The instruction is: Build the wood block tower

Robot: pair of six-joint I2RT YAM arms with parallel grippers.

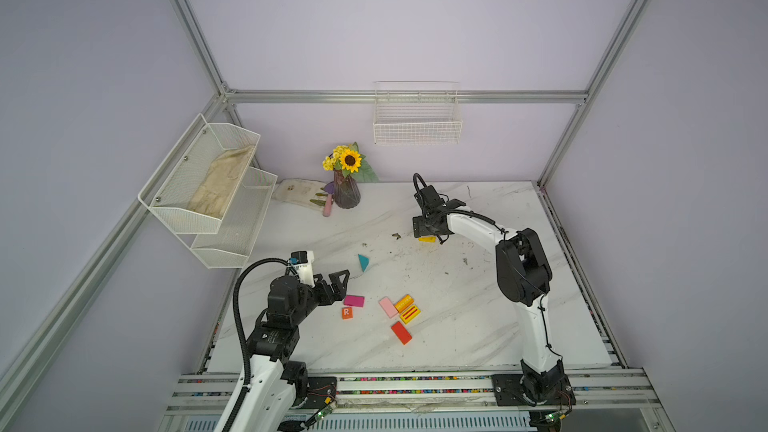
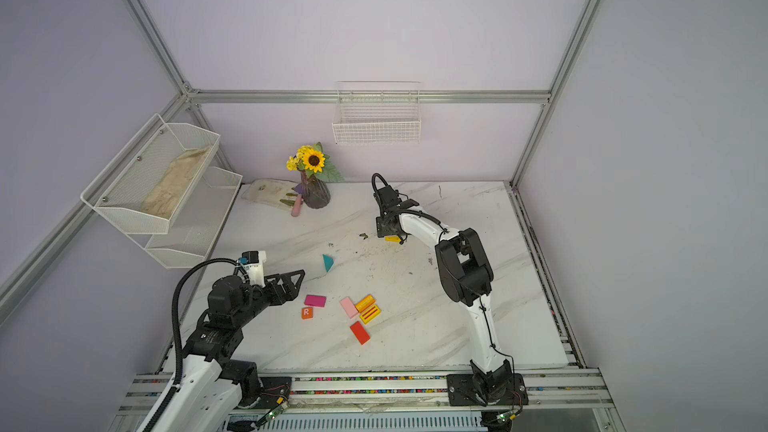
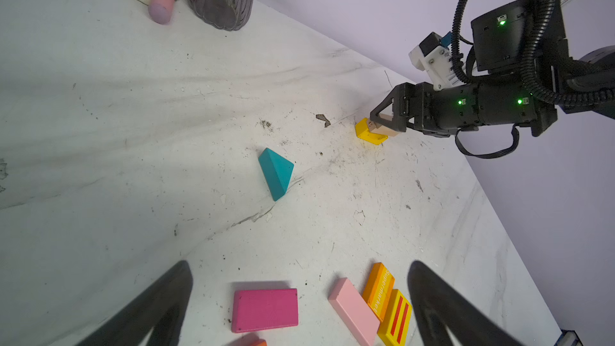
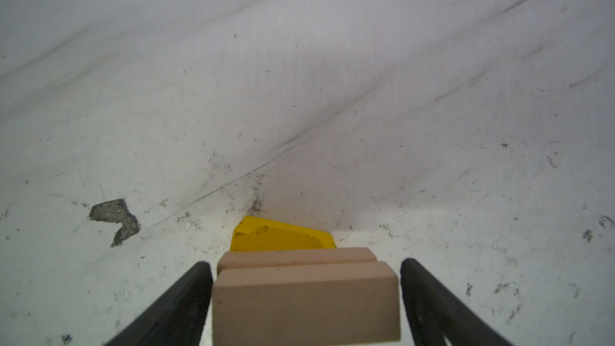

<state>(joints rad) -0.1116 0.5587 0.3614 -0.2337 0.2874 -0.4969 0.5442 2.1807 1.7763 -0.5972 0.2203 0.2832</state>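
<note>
The tower is a yellow base block with two tan blocks stacked on it, near the back middle of the table in both top views. My right gripper straddles the upper tan block, open, with a thin gap at one finger. Loose on the table lie a teal triangle, magenta slab, orange R cube, pink slab, orange block, striped yellow block and red slab. My left gripper hovers wide open well above the table near the magenta slab, holding nothing.
A dark vase of sunflowers stands at the back left with a pink cylinder and a cloth beside it. A white wire shelf hangs over the table's left edge. A wire basket is on the back wall.
</note>
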